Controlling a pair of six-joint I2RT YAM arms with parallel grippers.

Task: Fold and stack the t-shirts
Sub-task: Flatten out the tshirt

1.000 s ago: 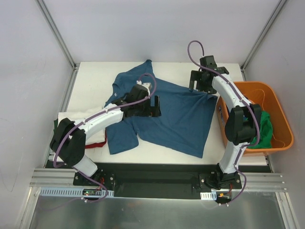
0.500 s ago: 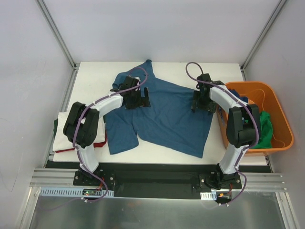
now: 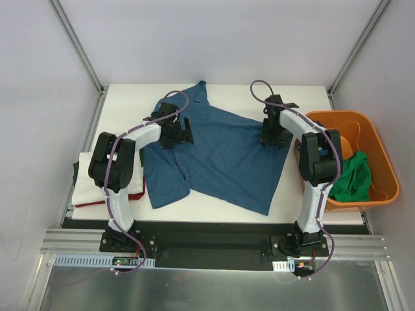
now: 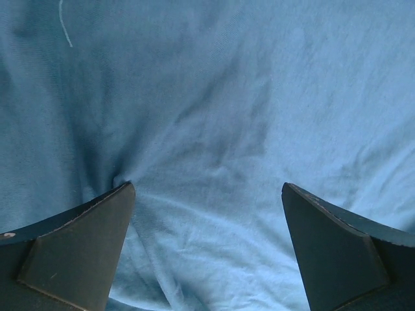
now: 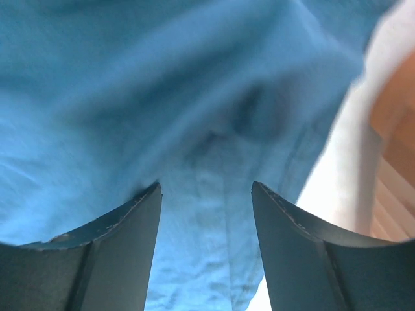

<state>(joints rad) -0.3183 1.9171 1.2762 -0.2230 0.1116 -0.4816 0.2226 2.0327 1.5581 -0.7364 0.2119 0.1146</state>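
Observation:
A dark blue t-shirt (image 3: pixel 224 155) lies spread and rumpled across the white table. My left gripper (image 3: pixel 174 132) is open and pressed down on the shirt near its collar and left shoulder; in the left wrist view the fingers (image 4: pixel 97 240) straddle wrinkled blue fabric (image 4: pixel 214 129). My right gripper (image 3: pixel 273 133) is open over the shirt's right edge; in the right wrist view the fingers (image 5: pixel 123 246) straddle a fold of blue cloth (image 5: pixel 207 194) beside its hem. A green t-shirt (image 3: pixel 353 181) lies in the basket. A folded white t-shirt (image 3: pixel 97 181) with a red one (image 3: pixel 97 204) under it lies at the left.
An orange plastic basket (image 3: pixel 382 152) stands at the table's right edge, close to my right arm; its wall shows in the right wrist view (image 5: pixel 395 116). Bare white table (image 3: pixel 123 107) shows at the back left and along the front edge.
The left gripper moved back and left onto the shirt's shoulder. The right gripper came down from the back onto the shirt's right edge. The shirt shifted slightly.

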